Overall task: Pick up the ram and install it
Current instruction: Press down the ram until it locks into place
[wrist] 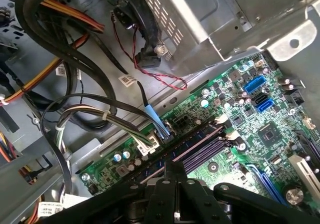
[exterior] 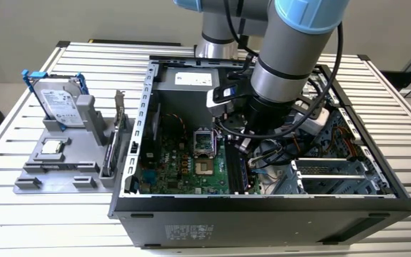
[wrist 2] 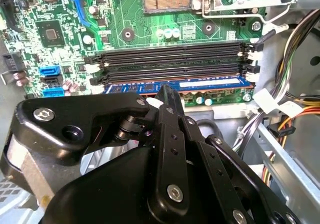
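The ram [wrist 2: 210, 84] is a long thin stick standing on edge in the memory slot at the edge of the motherboard [wrist 2: 135, 19], beside the black slots [wrist 2: 170, 59]. In the exterior view the ram [exterior: 236, 168] lies deep inside the open computer case [exterior: 263, 206]. My gripper [wrist 2: 161, 92] reaches down into the case, and its black fingers [wrist 2: 170, 114] are closed together on the ram's top edge near its middle. The first wrist view shows the gripper [wrist: 174, 166] over the same slot row, with the ram [wrist: 195, 136] running away from the fingertips.
Bundles of cables [wrist: 85, 109] and a metal drive cage [exterior: 330, 171] crowd the side of the slots. The processor socket [exterior: 203, 142] is beside the slots. Outside the case, at the exterior view's left, a grey holder [exterior: 55, 171] carries a hard drive [exterior: 59, 104] and an expansion card [exterior: 120, 134].
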Robot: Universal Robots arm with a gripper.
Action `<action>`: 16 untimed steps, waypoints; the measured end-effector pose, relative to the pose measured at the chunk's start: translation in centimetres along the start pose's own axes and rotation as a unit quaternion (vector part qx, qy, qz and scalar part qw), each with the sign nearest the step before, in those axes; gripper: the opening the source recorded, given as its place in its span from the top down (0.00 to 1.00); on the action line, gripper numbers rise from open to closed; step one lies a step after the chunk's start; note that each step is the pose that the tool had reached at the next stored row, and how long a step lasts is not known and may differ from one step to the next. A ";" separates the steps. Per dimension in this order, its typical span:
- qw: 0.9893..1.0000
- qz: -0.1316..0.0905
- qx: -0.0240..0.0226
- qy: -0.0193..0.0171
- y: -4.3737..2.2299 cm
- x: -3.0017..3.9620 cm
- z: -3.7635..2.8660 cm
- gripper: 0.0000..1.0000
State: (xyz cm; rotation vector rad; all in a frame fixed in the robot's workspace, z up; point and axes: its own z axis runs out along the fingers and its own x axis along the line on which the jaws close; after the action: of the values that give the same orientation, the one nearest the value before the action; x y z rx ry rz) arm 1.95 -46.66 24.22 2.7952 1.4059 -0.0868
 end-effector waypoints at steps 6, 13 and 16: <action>1.000 -0.019 -0.001 0.000 -0.01 -0.01 0.05 1.00; 0.999 -0.049 -0.003 -0.001 -0.01 -0.01 0.06 1.00; 0.998 -0.060 -0.003 -0.001 -0.01 -0.01 0.05 1.00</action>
State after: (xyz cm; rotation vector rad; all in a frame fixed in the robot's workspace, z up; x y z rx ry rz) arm 1.94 -46.66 24.17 2.7025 1.5708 -0.0862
